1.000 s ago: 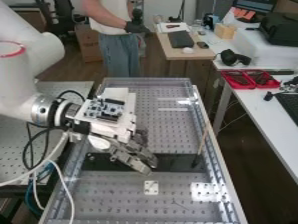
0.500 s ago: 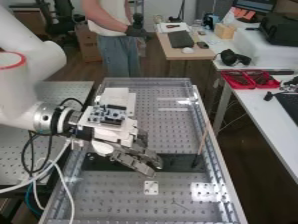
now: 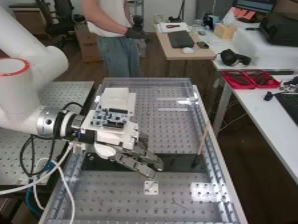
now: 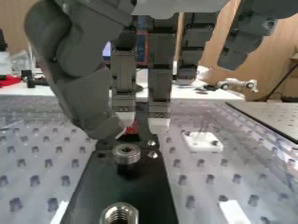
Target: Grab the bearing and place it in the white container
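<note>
robot hand [image 4: 83, 92] spread, fingers near straight, thumb apart, pinching nothing. bearing [image 4: 126, 153] sits on black plate [image 4: 148, 192], near thumb tip. best to centre bearing between thumb and fingers, lower gently, close evenly, avoid knocking screws [image 4: 152, 154].

I see the bearing [image 4: 126, 153] as a small, thick metal ring, dull silver-grey with a dark round bore. It sits level on the black plate [image 4: 149, 192], its hole facing upward, standing a little proud over a dark patch.

What I take for the white container [image 3: 116, 93] is plain, straight-edged and pale, lying on the perforated bench [image 3: 159, 92] beyond that plate, partly hidden from me; its inside I can't make out.
</note>
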You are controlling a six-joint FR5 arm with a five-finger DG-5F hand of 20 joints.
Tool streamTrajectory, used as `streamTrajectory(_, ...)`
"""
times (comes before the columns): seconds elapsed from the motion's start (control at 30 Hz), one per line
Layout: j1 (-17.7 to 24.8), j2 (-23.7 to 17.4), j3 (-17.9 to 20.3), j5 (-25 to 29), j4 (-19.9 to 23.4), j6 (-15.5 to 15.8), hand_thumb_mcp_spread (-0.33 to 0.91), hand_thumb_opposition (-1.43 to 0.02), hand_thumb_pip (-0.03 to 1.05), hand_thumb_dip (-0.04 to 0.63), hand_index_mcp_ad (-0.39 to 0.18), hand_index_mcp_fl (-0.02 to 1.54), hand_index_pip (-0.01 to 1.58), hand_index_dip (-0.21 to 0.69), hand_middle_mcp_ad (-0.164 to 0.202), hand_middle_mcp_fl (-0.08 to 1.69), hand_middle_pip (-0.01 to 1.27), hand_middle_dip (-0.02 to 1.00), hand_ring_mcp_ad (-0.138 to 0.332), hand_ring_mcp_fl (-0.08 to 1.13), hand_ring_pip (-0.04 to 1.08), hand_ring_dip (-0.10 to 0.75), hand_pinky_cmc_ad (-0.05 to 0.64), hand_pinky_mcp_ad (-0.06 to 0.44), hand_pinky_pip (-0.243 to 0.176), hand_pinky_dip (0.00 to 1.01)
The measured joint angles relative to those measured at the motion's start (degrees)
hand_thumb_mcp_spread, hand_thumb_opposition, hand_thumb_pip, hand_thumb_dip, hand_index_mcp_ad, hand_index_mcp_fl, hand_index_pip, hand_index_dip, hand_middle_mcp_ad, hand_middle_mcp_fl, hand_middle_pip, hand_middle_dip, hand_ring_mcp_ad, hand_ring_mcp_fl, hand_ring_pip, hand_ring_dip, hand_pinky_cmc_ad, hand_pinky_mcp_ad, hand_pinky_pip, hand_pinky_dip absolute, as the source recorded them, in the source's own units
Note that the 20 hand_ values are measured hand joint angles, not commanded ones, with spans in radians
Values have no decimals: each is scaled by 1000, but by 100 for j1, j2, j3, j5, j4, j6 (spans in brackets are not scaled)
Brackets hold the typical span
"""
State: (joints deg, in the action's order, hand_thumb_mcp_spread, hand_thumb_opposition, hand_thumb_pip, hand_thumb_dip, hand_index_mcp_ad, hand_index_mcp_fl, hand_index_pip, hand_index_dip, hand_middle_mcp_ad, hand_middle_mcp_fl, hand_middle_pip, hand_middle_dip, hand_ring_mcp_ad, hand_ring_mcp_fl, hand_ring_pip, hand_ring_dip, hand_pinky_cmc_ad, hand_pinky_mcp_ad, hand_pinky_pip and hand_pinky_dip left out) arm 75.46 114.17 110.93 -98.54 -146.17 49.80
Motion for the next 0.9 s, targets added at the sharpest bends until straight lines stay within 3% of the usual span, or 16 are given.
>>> streamTrajectory(0.33,2,24,109,55,22,31,527,-848,611,346,-115,290,1203,70,51,572,494,686,68,164,96,545,312,250,-75,178)
streamTrajectory(0.63,76,-49,329,171,419,-129,543,-848,593,319,-115,290,1285,73,47,560,525,735,68,164,101,579,312,227,-75,178)
streamTrajectory(0.9,112,-66,377,266,445,-157,539,-848,585,316,-113,291,1302,75,47,550,571,763,51,162,175,593,302,230,-75,178)
